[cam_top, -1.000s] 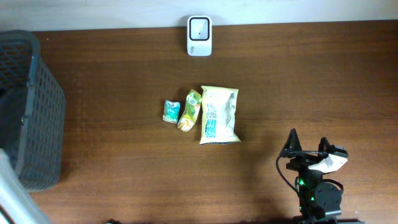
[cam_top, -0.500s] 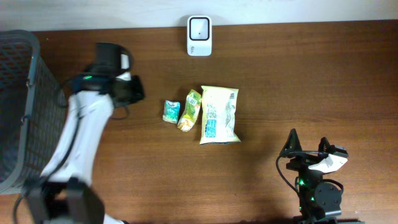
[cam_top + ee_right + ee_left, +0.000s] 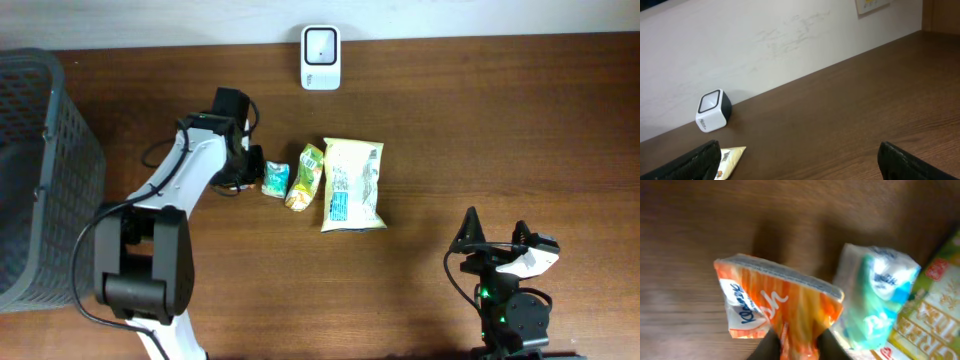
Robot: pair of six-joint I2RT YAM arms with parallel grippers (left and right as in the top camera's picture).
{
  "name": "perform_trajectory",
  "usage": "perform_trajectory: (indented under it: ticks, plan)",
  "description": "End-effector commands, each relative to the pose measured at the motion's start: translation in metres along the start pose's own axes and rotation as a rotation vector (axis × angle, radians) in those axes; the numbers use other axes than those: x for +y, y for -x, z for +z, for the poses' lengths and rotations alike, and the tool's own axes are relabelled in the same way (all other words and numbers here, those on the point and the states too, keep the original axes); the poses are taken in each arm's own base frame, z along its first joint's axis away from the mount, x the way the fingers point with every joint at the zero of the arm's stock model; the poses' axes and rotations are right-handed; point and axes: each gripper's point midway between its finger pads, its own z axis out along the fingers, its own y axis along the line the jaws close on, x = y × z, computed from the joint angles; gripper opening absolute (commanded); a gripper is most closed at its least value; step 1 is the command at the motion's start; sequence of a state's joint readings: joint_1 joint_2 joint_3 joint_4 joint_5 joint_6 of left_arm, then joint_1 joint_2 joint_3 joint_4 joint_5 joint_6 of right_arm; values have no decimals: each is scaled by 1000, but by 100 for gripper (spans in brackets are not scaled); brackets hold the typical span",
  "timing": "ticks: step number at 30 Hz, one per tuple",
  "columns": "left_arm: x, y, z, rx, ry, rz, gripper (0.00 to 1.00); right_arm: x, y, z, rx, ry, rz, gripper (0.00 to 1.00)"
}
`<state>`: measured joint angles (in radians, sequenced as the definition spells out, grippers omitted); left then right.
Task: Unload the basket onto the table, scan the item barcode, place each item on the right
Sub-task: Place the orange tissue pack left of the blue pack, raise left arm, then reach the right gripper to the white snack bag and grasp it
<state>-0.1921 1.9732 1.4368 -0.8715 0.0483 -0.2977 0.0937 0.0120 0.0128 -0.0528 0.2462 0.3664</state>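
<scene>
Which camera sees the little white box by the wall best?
The right wrist view. The overhead view shows the white box whole, from above, with the dark window on its top. The right wrist view catches it from the side, whole and larger. The left wrist view does not show it.

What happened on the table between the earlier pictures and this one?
The left arm swept in from the basket side, and its left gripper now hangs beside the teal packet, with an orange packet at its tip; whether it grips it is unclear. The teal packet, green packet, snack bag, scanner, basket and open right gripper stayed put.
</scene>
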Motion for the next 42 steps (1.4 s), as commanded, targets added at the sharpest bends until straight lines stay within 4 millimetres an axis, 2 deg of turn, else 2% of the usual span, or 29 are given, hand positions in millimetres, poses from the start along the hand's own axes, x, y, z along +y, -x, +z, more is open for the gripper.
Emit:
perform_trajectory:
  ticks: [1,2,3,4,5,8,10,13,15,16,19,23,28,31,34,42]
  plan:
    - [-26,-11,4,35,-67,36,63,-3,-2,0,0,-15,0,99]
    - [-31,-13,4,37,-69,49,70,-3,-2,0,0,-14,0,99]
    - [-34,-15,4,39,-69,58,82,-3,-2,0,0,-15,0,99]
    - [-37,-17,3,41,-70,67,82,-3,-2,0,0,-14,0,98]
    - [-39,-17,2,43,-70,71,87,-3,-2,0,0,-14,0,99]
    - [-40,-13,-11,39,-70,68,88,-3,-2,0,0,-15,0,99]
    - [-40,-2,-34,12,-77,60,88,-3,-2,0,0,-14,0,99]
    - [-37,24,-88,-93,-80,47,89,-3,-2,0,0,-15,0,99]
    - [-37,38,-127,-176,-100,39,99,-3,-2,0,0,-15,0,99]
    - [-37,45,-148,-228,-115,36,100,-3,-2,0,0,-15,0,99]
    - [-41,57,-194,-351,-152,41,99,-3,-1,0,-3,-13,1,99]
    - [-26,59,-221,-440,-85,26,100,-3,-2,0,-3,-14,1,99]
    - [-10,59,-261,-555,-82,47,99,0,2,0,-18,-1,49,99]
    - [9,57,-274,-588,-30,13,99,5,-8,0,29,31,57,99]
    - [14,57,-274,-589,-9,3,99,12,-10,1,43,70,58,99]
    - [15,53,-270,-568,-4,4,99,72,-6,-14,123,398,62,99]
